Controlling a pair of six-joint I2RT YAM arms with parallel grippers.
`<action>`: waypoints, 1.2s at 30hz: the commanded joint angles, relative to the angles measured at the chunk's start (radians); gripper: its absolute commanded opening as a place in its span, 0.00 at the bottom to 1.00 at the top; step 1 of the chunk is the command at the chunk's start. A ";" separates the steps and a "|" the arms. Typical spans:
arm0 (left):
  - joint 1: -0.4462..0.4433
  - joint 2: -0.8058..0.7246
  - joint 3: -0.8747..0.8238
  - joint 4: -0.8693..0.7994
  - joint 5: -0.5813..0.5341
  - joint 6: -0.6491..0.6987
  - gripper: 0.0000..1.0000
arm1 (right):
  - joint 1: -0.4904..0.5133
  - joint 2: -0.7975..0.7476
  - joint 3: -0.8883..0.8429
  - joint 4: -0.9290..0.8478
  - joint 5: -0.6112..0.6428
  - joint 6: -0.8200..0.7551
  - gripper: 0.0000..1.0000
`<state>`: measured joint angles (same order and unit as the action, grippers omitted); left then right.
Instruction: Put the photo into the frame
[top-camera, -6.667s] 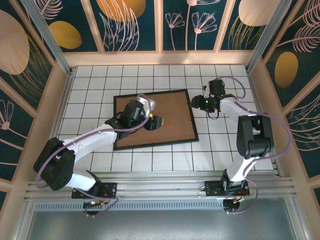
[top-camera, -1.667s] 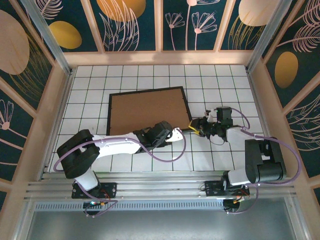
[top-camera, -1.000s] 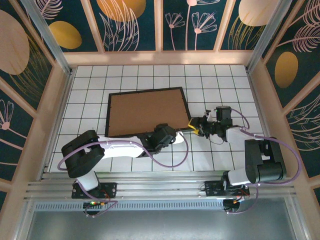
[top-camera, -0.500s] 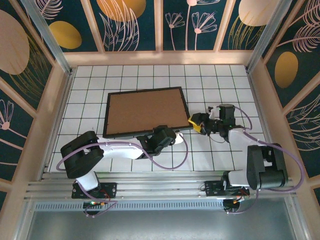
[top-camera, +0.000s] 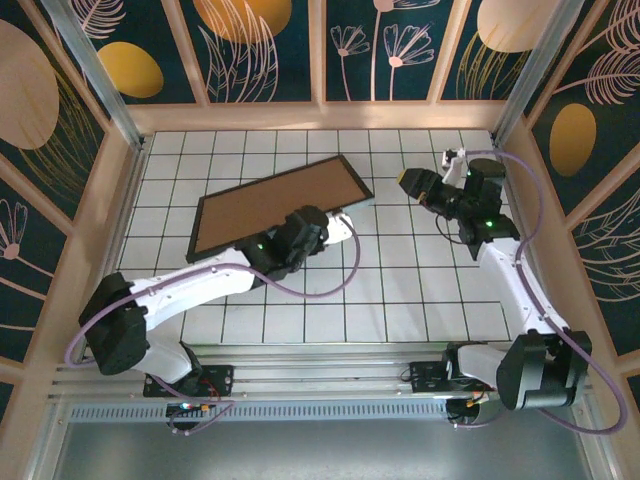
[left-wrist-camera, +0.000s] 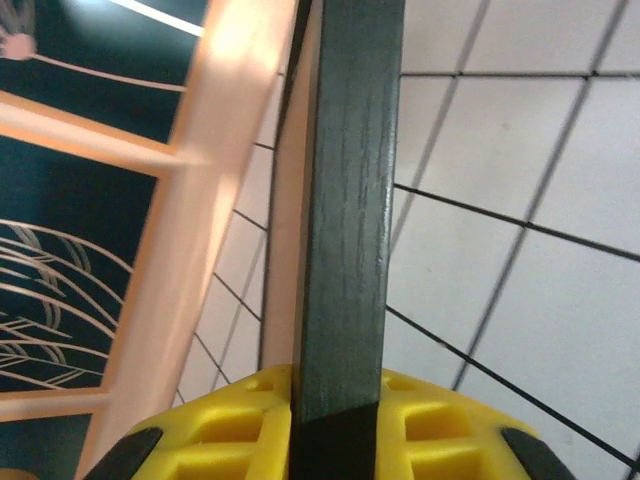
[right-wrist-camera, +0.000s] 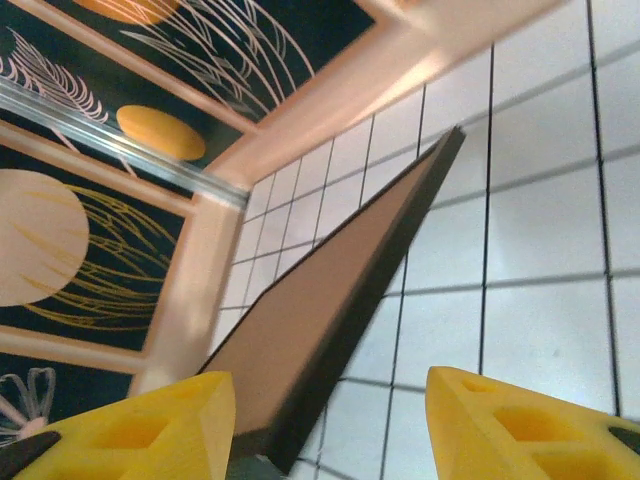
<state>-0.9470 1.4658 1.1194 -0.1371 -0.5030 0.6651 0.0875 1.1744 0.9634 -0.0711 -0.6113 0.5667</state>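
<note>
Frame position: the black picture frame (left-wrist-camera: 345, 200) stands tilted on the left half of the white tiled table (top-camera: 400, 280). Its near long edge is raised and its far long edge looks to rest on the tiles.
Frame face: the side turned up and away from the arms carries the brown backing board (top-camera: 270, 208), which looks seated flush inside the rim.
Handling, judged: stiff and flat, light for its span, with a thin rail. A hold on 1 edge leaves a long unsupported lever, so it is likely to swing or pivot about the pinch. The rail's smooth finish may slip between the pads. Any glazing cannot be made out, so treat it as fragile.
Hold points, judged: the rim only, near the middle of a long side. A 2nd hold on the opposite or adjacent rail would stop rotation. Avoid pressing on the board.
Left gripper (left-wrist-camera: 335, 410): clenched on the frame's near rail, with the dark wood running up between the 2 yellow fingers (left-wrist-camera: 220, 420).
Right gripper (right-wrist-camera: 330, 420): released, fingers spread with nothing between them. It hangs above the table to the right of the frame's right corner, apart from it and facing it.
Risk, judged: the lower edge could skid on the tiles while 1 arm alone bears the load.
</note>
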 joint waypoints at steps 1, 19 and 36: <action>0.034 -0.076 0.109 0.000 0.070 -0.050 0.00 | 0.024 -0.029 0.062 -0.032 0.136 -0.128 0.54; 0.135 -0.075 0.451 -0.197 0.211 0.061 0.00 | 0.145 -0.086 0.052 0.176 0.187 -0.566 0.59; 0.190 -0.066 0.648 -0.157 0.279 -0.080 0.00 | 0.206 -0.057 0.079 0.197 0.260 -0.541 0.62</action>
<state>-0.7631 1.4235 1.6543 -0.5297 -0.2371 0.6491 0.2882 1.1194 1.0550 0.0677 -0.3714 -0.0731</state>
